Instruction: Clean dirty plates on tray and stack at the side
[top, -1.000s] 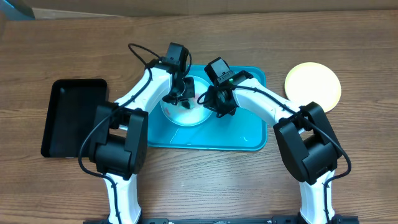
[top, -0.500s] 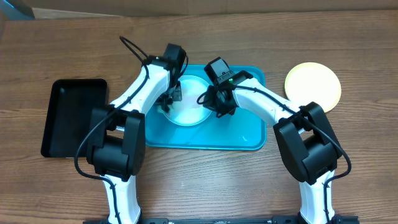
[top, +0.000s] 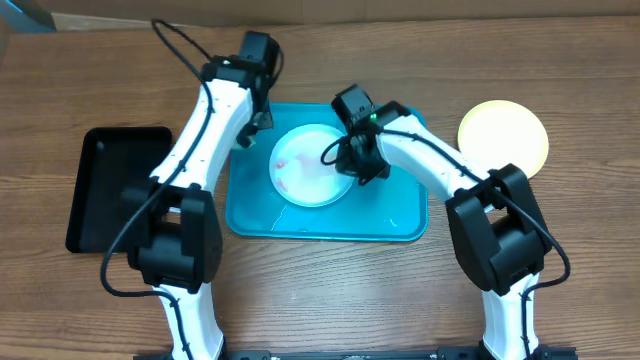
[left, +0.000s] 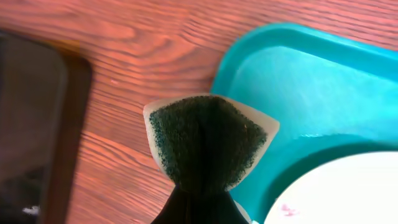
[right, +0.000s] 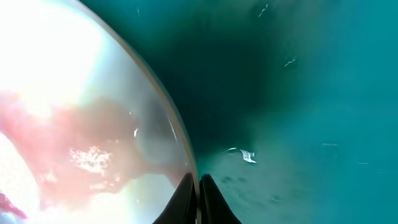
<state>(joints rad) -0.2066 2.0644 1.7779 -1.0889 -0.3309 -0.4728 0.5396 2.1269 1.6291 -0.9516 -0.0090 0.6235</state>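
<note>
Left claw (left: 200, 190) is clamped on a sponge (left: 208, 140), over the tray's (left: 292, 68) left edge near its far left corner. Only the left wrist view clearly shows that sponge and its green scouring face. Right claw (right: 199, 186) is pinched narrow on the right rim of the white plate (top: 305, 170), which lies in the tray's middle. The right wrist view shows pale specks on the tray floor. Overhead counts two plates: the smeared white one and a yellow-green plate (top: 503, 138) on the tabletop beyond the tray's right edge. It also shows one tray and one black bin (top: 118, 188) left of it.
</note>
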